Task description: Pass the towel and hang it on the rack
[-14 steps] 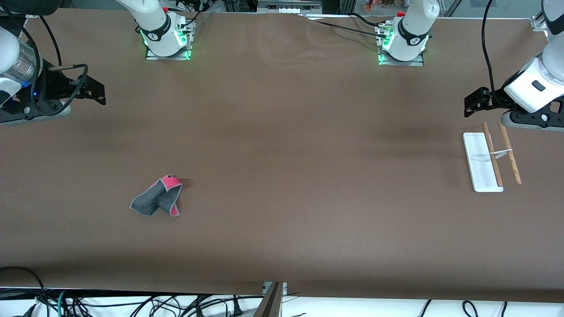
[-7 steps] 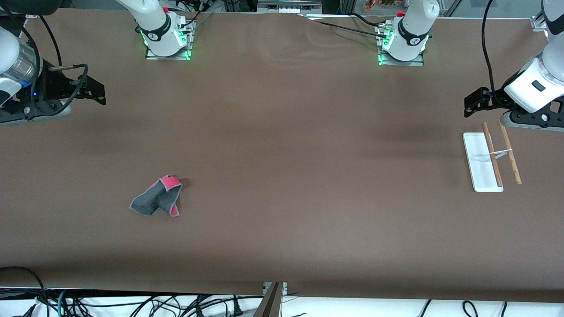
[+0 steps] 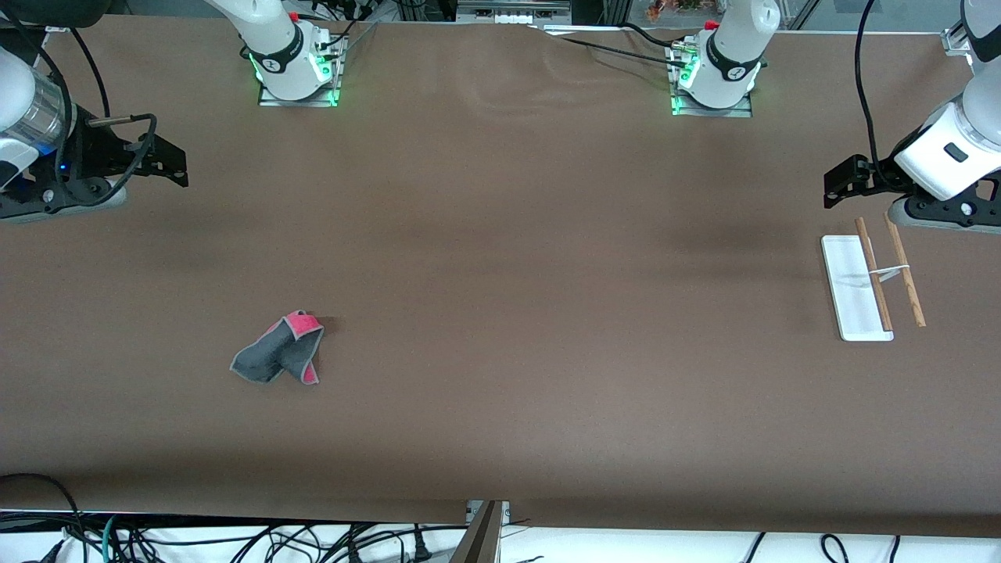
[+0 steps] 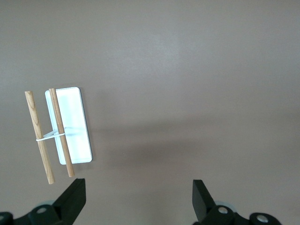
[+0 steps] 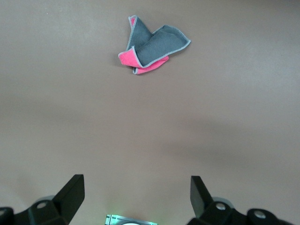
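The towel point(image 3: 279, 350) lies crumpled on the brown table toward the right arm's end, dark grey side mostly up with pink-red folds showing. It also shows in the right wrist view point(image 5: 154, 44). The rack point(image 3: 870, 281) stands toward the left arm's end: a white base with two wooden rods. It also shows in the left wrist view point(image 4: 70, 126). My right gripper point(image 3: 178, 166) is open and empty over the table at its own end, well away from the towel. My left gripper point(image 3: 830, 188) is open and empty over the table just beside the rack.
The two arm bases with green lights point(image 3: 297, 74) point(image 3: 713, 82) stand at the table's edge farthest from the front camera. Loose cables point(image 3: 235, 539) hang below the near edge. A wide stretch of brown table point(image 3: 547, 313) lies between towel and rack.
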